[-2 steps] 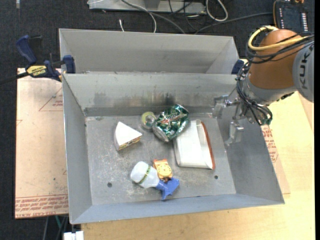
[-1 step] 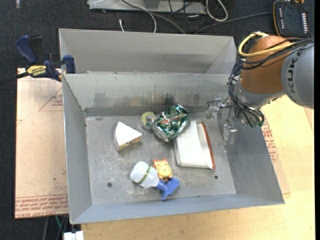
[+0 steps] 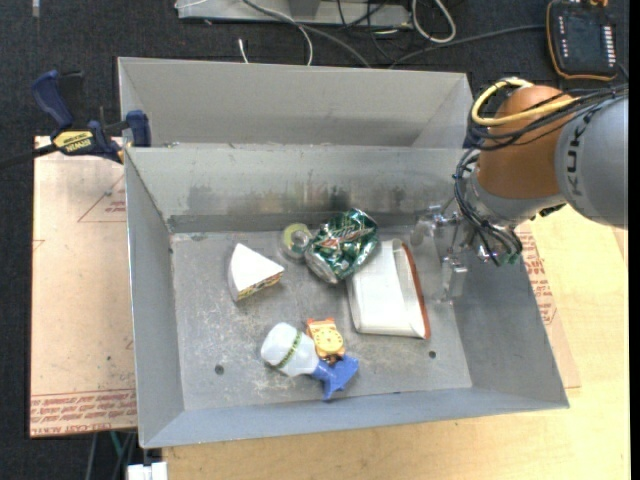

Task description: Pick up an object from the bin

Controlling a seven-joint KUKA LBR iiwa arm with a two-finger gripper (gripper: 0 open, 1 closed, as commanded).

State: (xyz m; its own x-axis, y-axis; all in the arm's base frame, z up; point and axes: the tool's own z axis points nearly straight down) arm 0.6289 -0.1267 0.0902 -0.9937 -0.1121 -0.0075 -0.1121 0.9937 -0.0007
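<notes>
White flat box [image 3: 383,295] with a red edge lies on the right side of the bin [image 3: 150,308] floor, and it is the thing closest to the gripper [image 3: 445,256]. We see the gripper just to the right of the box, over the bare strip of floor between the box and the right wall. We cannot tell if the gripper is open or closed.

We see more bare floor along the left side and in the front right corner. The back of the floor has a thin bare strip too.

We count seven things, one of each kind. A green shiny bag [image 3: 342,244] is crumpled up at the back and touches the top left corner of the box. A small green round thing [image 3: 295,238] sits just beside the bag on its left. A white wedge [image 3: 252,271] lies alone to the left, well apart from the walls. Near the front, a white cup [image 3: 285,350], an orange toy [image 3: 325,338] and a blue thing [image 3: 338,374] lie bunched together, touching each other.
</notes>
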